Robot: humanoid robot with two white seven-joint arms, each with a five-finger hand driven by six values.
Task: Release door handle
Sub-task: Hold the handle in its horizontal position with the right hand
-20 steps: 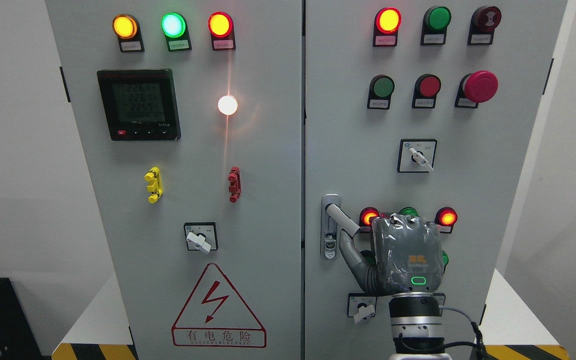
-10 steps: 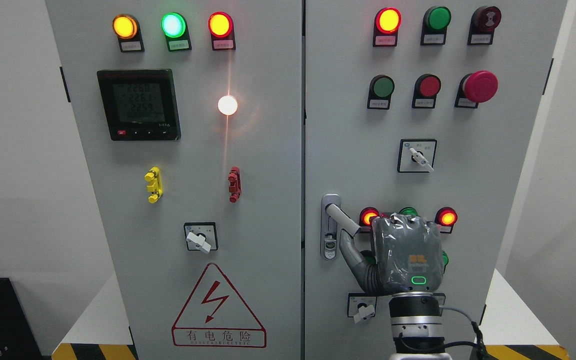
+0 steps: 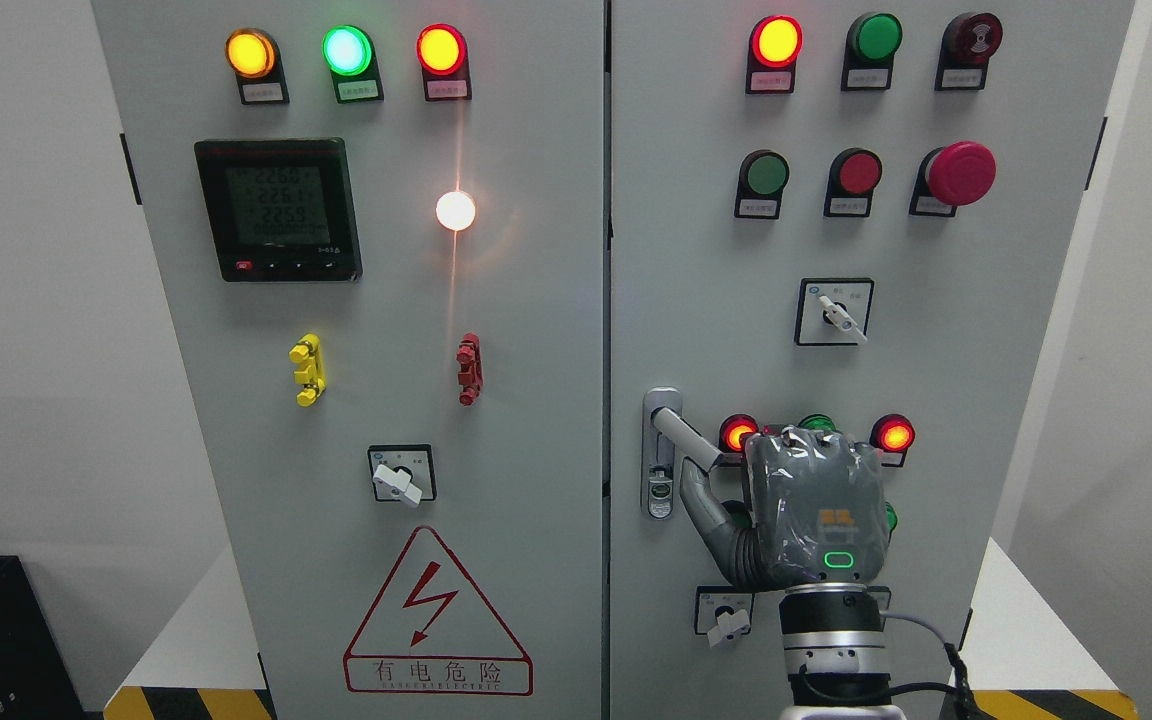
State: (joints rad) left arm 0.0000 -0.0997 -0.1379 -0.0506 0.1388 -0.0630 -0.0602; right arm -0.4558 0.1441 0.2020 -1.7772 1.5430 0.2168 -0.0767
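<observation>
**Hidden behind the hand, cut off at the edges**

The right hand (image 3: 816,515) shows only its back, so whether its fingers curl round the door handle (image 3: 688,442) cannot be told; the handle's outer end is in view just left of it. The green lamp (image 3: 816,423) above the knuckles is mostly covered. The cabinet (image 3: 536,300) is cut off at top and bottom. Small labels under the indicator lamps are unreadable. The meter (image 3: 278,209) digits are too blurred to read.

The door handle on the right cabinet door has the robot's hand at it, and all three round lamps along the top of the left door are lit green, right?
Not quite. The head view shows only the middle lamp green; the left lamp glows amber and the right lamp red. The right hand is indeed at the door handle.
</observation>
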